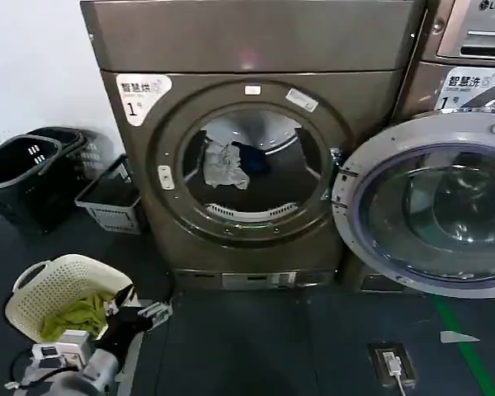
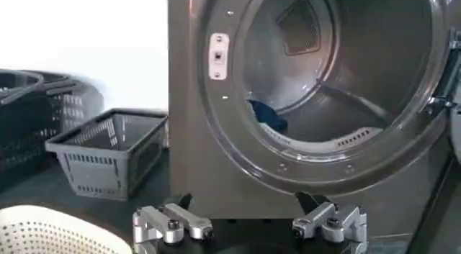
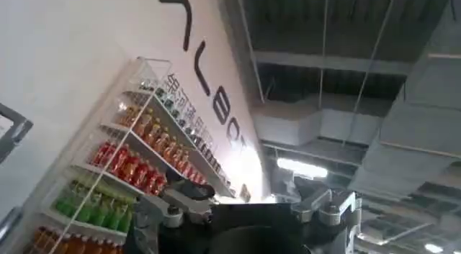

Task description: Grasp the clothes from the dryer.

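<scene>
The dryer (image 1: 256,49) stands ahead with its round porthole open and its glass door (image 1: 429,206) swung out to the right. Inside the drum lie the clothes: a pale grey garment (image 1: 224,165) hanging at the left and a dark navy one (image 1: 252,157) beside it. The left wrist view shows the navy garment (image 2: 268,116) low in the drum. My left gripper (image 1: 148,303) is low at the front left, well short of the porthole. It stands open and empty (image 2: 246,205). My right gripper (image 3: 245,198) points up at a ceiling and drink shelves, open, holding nothing.
A white perforated basket (image 1: 45,285) with a yellow-green cloth (image 1: 74,315) sits by my left arm. Black baskets (image 1: 25,173) and a grey basket (image 1: 111,198) stand left of the dryer. An LG machine (image 1: 478,25) is behind the door. A floor socket (image 1: 392,363) lies front right.
</scene>
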You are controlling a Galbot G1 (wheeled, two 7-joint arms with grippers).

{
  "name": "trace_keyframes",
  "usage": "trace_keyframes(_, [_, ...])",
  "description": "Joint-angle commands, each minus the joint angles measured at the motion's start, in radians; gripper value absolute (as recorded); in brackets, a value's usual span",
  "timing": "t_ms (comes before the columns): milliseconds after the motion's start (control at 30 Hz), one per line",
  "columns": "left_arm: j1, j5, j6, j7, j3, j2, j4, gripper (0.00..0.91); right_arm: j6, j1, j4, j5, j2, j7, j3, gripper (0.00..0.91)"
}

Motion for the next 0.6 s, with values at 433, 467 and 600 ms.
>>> trace_keyframes(433, [-0.004, 0.018, 0.001, 0.002, 0.023, -0.016, 0.004, 0.907, 0.009, 0.009, -0.012, 0.006, -0.001, -0.004, 0.001, 0.907])
trace_keyframes(467, [-0.004, 0.018, 0.001, 0.002, 0.023, -0.017, 0.003, 0.907, 0.010, 0.010, -0.013, 0.006, -0.001, -0.005, 0.000, 0.907])
trace_keyframes(600, [-0.005, 0.020, 0.002, 0.002, 0.023, -0.018, 0.005, 0.907, 0.010, 0.015, -0.011, 0.006, 0.001, -0.006, -0.005, 0.907])
